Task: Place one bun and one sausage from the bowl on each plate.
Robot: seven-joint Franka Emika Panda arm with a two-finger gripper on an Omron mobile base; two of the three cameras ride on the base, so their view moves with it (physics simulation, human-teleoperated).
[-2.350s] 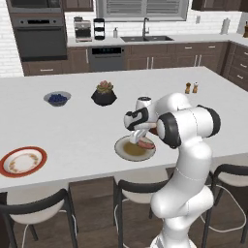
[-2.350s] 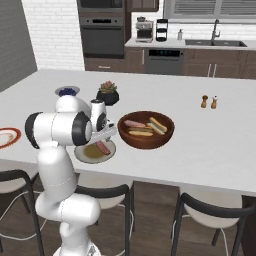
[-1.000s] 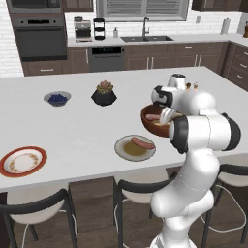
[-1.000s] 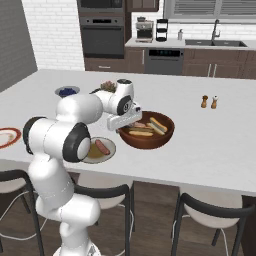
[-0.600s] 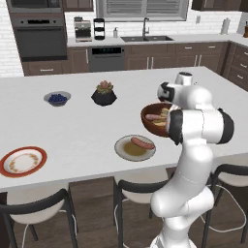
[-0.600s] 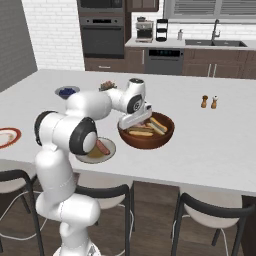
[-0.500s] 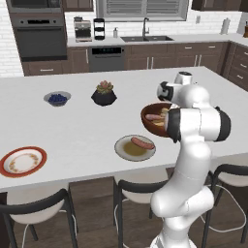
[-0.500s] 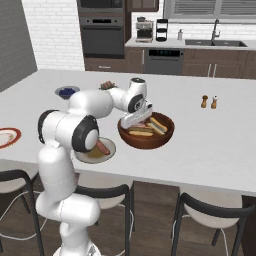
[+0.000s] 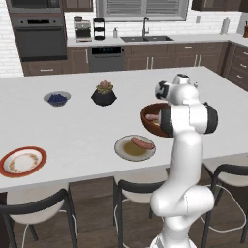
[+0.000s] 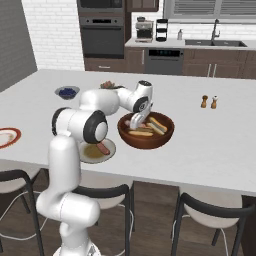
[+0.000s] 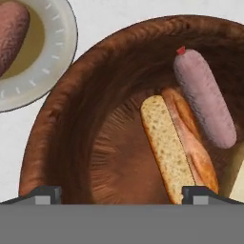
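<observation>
The reddish-brown bowl (image 10: 150, 140) stands on the island, and my gripper (image 10: 135, 123) hangs inside its left half, open. Close up, the bowl (image 11: 71, 124) holds a split bun (image 11: 167, 147) and a pink sausage (image 11: 205, 97). The gripper (image 11: 121, 195) has its fingertips (image 11: 45, 193) wide apart, with the bun's near end just inside the right one. The pale grey plate (image 10: 90, 156) beside the bowl carries one sausage (image 10: 103, 148). The orange-rimmed plate (image 9: 23, 161) lies far left with nothing on it. My arm covers most of the bowl (image 9: 147, 113) in the left base view.
A small grey bowl of blue berries (image 9: 57, 98) and a black plant pot (image 9: 103, 93) stand further back on the island. Salt and pepper shakers (image 10: 209, 101) are to the bowl's right. Stools line the near edge of the counter.
The open hand has swung from over the grey plate to the bowl and come down into it. The sausage stays on the grey plate.
</observation>
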